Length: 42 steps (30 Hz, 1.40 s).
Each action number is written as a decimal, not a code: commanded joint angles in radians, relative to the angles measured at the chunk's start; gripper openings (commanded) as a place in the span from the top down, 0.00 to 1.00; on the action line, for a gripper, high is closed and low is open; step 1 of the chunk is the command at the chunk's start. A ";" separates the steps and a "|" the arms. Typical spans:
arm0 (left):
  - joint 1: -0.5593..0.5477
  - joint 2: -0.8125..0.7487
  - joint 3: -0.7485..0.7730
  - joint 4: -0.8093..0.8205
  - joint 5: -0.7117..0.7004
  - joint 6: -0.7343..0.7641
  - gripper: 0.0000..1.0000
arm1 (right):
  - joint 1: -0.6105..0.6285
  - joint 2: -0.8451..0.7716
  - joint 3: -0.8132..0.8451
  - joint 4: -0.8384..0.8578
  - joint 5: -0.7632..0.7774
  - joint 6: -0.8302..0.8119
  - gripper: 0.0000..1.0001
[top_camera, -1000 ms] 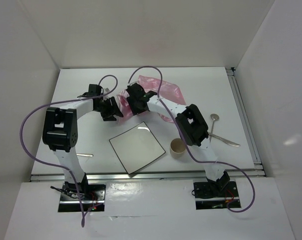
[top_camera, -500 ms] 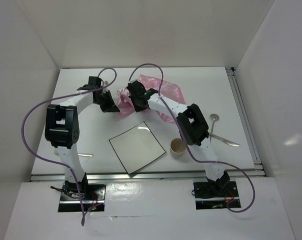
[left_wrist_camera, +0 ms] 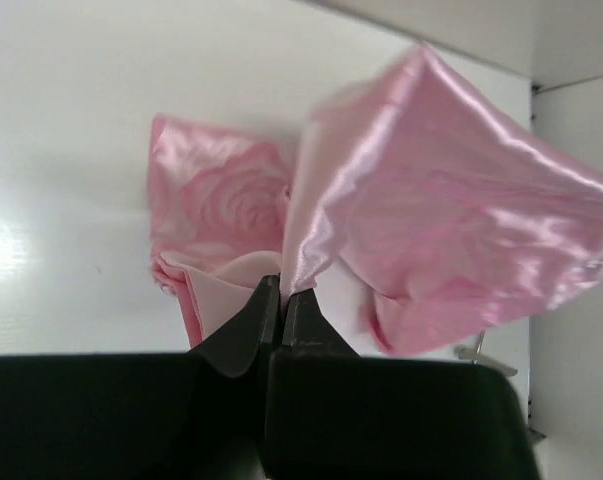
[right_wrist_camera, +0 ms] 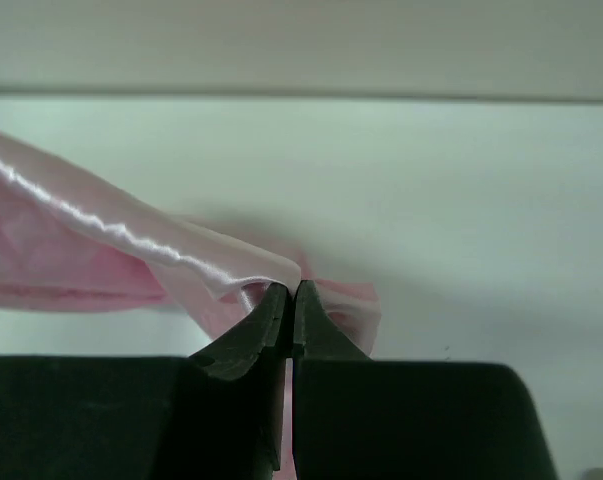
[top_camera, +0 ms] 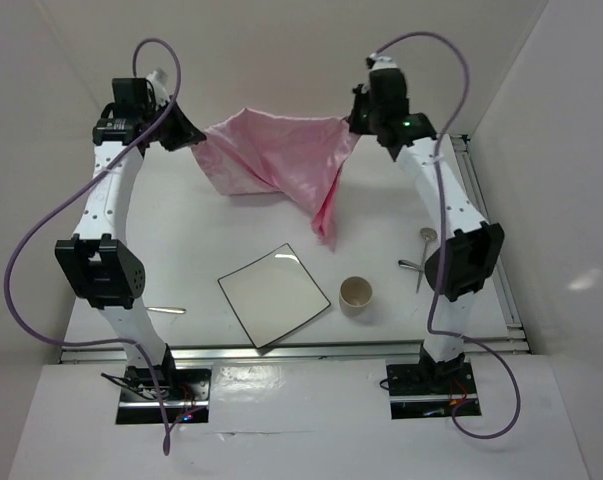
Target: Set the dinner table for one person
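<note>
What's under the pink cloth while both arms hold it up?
Left wrist view shows white dinner table below the pink cloth, pinched by the left gripper and right gripper. The patch directly beneath its folds is covered in every view.

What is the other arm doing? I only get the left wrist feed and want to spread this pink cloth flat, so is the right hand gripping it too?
Observer: Yes. The right hand is shut on an edge of the pink cloth, at the far right.
Operator: Is the cloth lifted?
Observer: Mostly. From the top it spans between the right hand and the left hand, with one tail drooping toward the dinner table; I cannot tell whether the tail touches.
Operator: Anything in the way nearer the bases?
Observer: A square white plate lies on the near side of the cloth, with a cup to its right.
</note>
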 commanded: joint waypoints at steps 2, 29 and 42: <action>0.012 -0.074 0.115 -0.062 0.023 0.001 1.00 | -0.044 -0.153 0.110 -0.042 -0.090 0.009 1.00; 0.030 -0.150 0.272 -0.076 -0.037 0.025 1.00 | -0.210 -0.353 -0.059 0.055 -0.201 -0.056 1.00; 0.122 0.037 0.403 0.036 0.089 -0.067 1.00 | -0.247 -0.156 0.075 0.217 -0.222 -0.025 1.00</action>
